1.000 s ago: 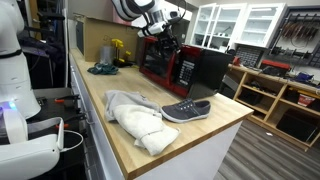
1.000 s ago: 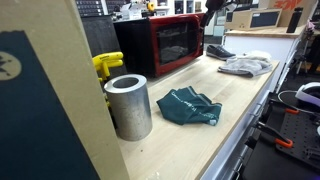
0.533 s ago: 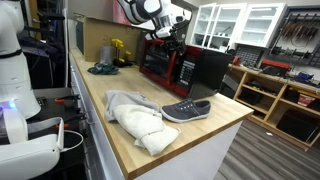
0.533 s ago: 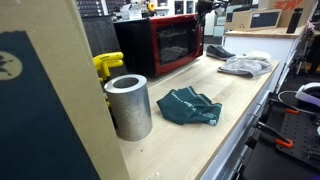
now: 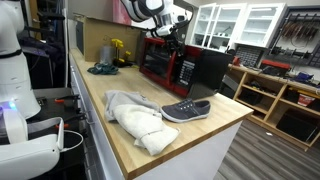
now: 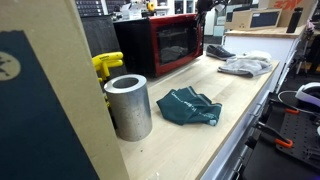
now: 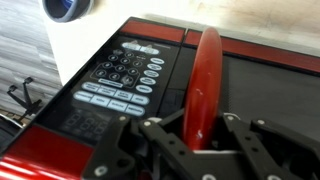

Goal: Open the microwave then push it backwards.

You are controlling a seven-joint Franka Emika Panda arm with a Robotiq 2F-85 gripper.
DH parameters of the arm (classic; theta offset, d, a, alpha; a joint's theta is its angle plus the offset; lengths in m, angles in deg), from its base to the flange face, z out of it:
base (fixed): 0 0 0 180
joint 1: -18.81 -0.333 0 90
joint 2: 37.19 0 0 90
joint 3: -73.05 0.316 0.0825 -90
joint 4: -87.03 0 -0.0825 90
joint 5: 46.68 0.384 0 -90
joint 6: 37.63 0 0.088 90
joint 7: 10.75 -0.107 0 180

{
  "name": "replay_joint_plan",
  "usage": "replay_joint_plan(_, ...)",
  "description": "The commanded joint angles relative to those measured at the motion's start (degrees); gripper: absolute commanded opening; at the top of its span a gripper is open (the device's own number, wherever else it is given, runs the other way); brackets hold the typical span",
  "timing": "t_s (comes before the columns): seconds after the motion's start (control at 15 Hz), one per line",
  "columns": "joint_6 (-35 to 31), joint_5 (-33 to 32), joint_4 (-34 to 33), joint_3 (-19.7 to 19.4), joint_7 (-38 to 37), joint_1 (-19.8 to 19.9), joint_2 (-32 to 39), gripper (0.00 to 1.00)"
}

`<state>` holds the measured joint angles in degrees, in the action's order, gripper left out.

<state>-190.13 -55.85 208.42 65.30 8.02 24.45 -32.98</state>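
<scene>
Red-fronted and black-cased, the microwave [image 6: 160, 45] is sitting at the far end of the wooden counter [image 6: 175, 150], close to the wall, with its dark glass door facing out over the worktop. In both exterior views the door is looking flush with the front, so I am judging that it has not been opened yet. The gripper [image 5: 167, 38] is hanging at the microwave's upper front corner on the keypad side. In the wrist view its fingers [image 7: 160, 135] are sitting one on each side of the upright red handle [image 7: 205, 80] that is running between the keypad [image 7: 125, 70] and the black door. Whether either finger is touching the handle is not clear.

So the task is barely starting: swinging the door out and then pushing the whole box backwards are both left to do.

Further out along the counter, a teal cloth [image 6: 190, 107] is lying beside a metal cylinder [image 6: 128, 105]. Near the front edge, a grey shoe [image 5: 186, 110] is resting just beside a crumpled pale cloth [image 5: 135, 118], close to the microwave.
</scene>
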Motion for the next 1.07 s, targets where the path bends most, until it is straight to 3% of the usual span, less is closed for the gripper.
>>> replay_joint_plan(0.0, 5.53, 1.79, 0.91, 2.02, 0.22, -0.59, -1.95, 0.05)
replay_joint_plan(0.73, 7.18, 4.1, 8.2, 2.94, 3.52, -0.65, -7.31, 0.05)
replay_joint_plan(0.93, 7.17, 4.48, 11.99, 3.11, 3.93, -0.85, -10.78, 0.05)
replay_joint_plan(1.0, 5.74, 6.84, 15.32, 1.95, 7.96, 0.28, -12.7, 0.05)
